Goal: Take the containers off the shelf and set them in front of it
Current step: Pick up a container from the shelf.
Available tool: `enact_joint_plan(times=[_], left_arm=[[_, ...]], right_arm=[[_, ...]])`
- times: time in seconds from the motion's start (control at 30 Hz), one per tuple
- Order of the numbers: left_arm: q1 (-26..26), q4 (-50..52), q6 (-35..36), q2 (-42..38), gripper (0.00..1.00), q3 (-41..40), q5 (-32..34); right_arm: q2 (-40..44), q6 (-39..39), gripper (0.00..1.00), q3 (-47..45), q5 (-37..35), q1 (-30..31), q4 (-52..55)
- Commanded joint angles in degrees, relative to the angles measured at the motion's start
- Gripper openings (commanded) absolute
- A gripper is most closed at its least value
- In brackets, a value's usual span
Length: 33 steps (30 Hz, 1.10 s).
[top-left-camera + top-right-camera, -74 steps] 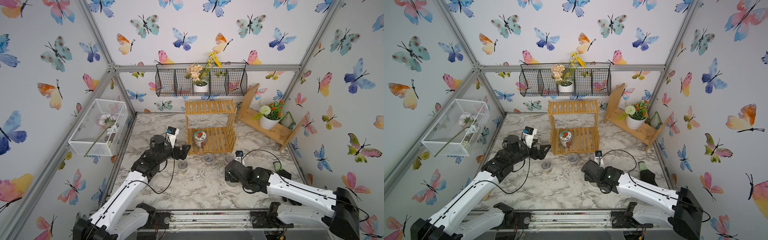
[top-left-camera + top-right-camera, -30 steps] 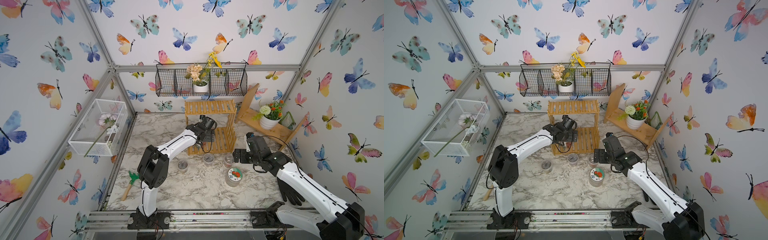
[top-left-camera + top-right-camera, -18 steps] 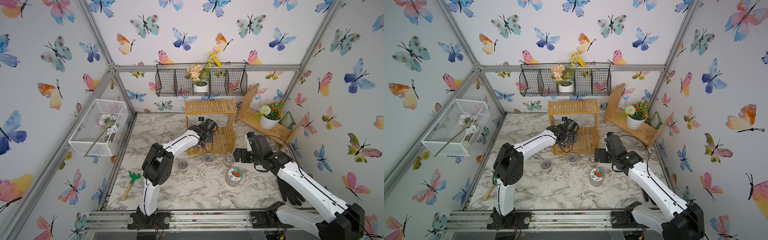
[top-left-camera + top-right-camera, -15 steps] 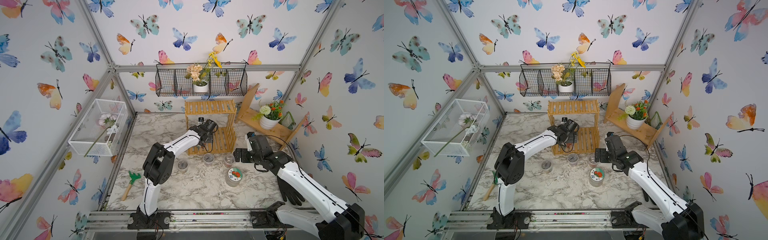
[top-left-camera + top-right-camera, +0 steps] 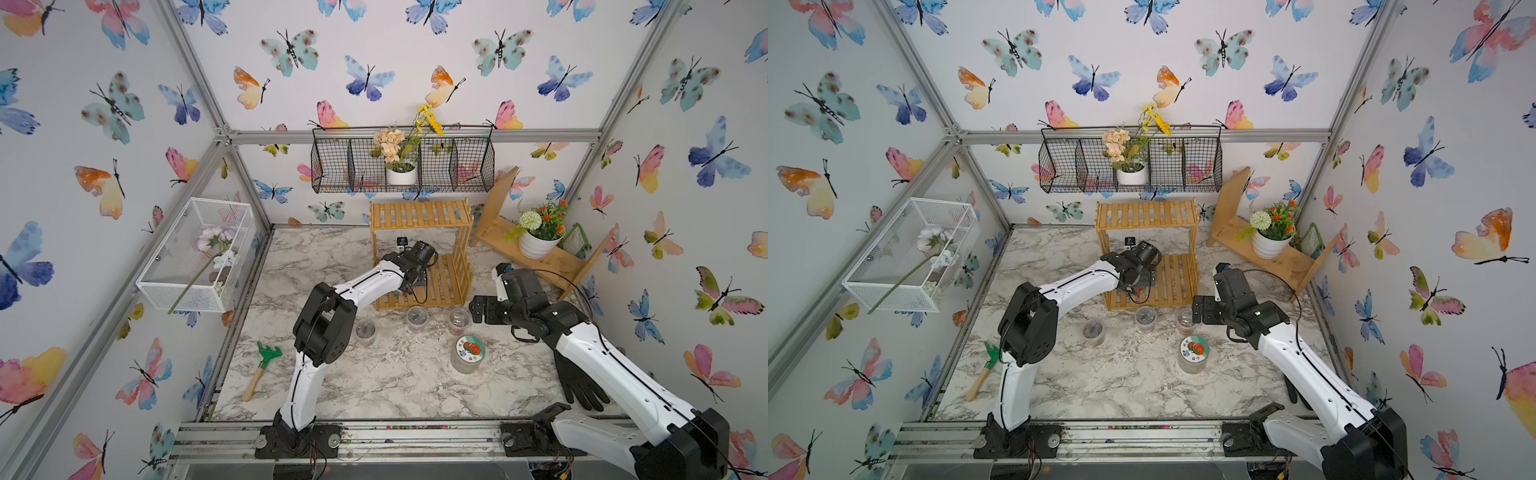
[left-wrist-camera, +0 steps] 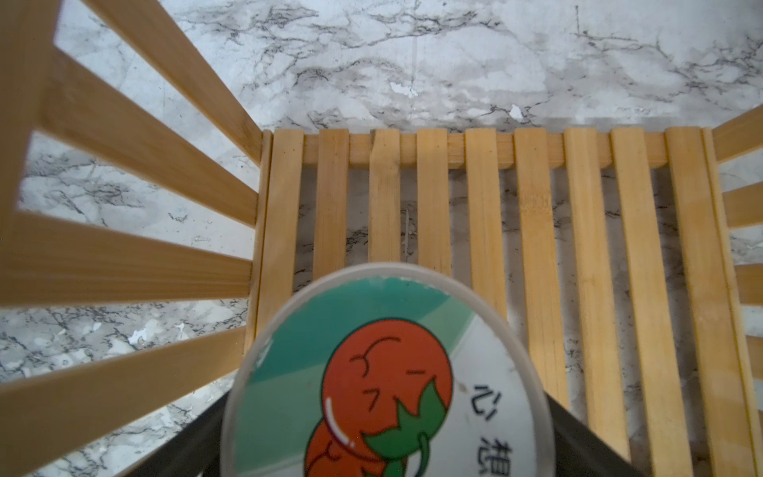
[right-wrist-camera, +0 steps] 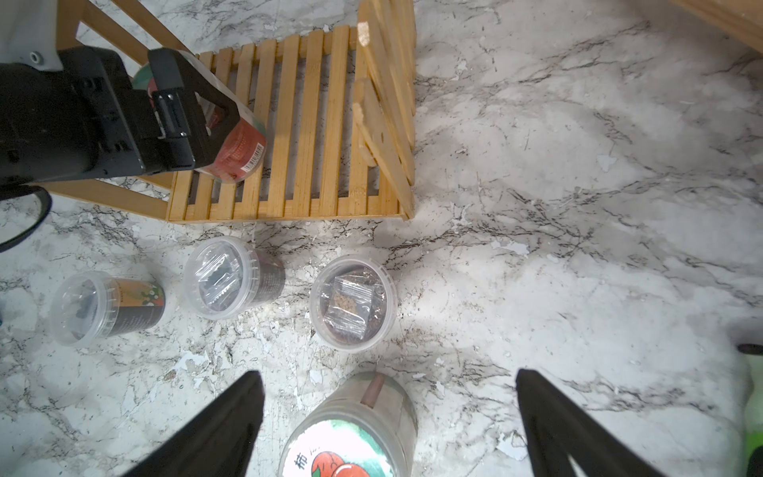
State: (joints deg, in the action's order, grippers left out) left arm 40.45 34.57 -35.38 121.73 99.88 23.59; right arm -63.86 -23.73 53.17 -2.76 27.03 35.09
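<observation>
We work inside a small booth papered with butterflies. Its marble-patterned table point(image 5: 374, 386) is flat and hard, with open room in front of the shelf point(image 5: 419, 214). That shelf is a two-tier rack of bamboo slats, and nothing stands on its top tier.

On the lower tier point(image 7: 313, 124), close to one slatted side panel point(image 6: 124, 214), stands the last jar point(image 7: 239, 144). We judge it to be stiff clear plastic and fairly light, with a smooth labelled wall that could slip. We would therefore hold it across the wall below the lid rim, not by the lid.

The left gripper point(image 6: 388, 404) straddles it with jaws spread wide, a finger point(image 7: 186, 78) on either side; we cannot see that they press yet. With the top tier overhead, we think the jar must come out forwards and low, and the slat gaps could snag its base.

The second jar point(image 5: 468, 353) already stands on the table, close to the right gripper point(image 7: 388, 376), whose jaws gape wide and hold nothing. The three small cups point(image 7: 231, 281) sit in a row just before the shelf.
</observation>
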Motion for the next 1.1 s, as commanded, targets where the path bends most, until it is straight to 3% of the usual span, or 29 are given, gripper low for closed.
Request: enact_joint_plan(times=[0.0,0.27,1.07], left_arm=[[-0.30,0.25,-0.45,1.13,0.91,0.70,2.47],[-0.34,-0.35,0.92,-0.23,0.81,-0.89,3.70],[2.11,-6.13,8.99,-19.25,0.80,-13.06,3.39]], right_arm=[[0.60,1.04,0.98,0.27,1.44,-0.48,-0.33],[0.58,1.18,0.98,0.27,1.92,-0.83,-0.53],[-0.13,2.04,0.98,0.53,7.41,-1.19,-3.14]])
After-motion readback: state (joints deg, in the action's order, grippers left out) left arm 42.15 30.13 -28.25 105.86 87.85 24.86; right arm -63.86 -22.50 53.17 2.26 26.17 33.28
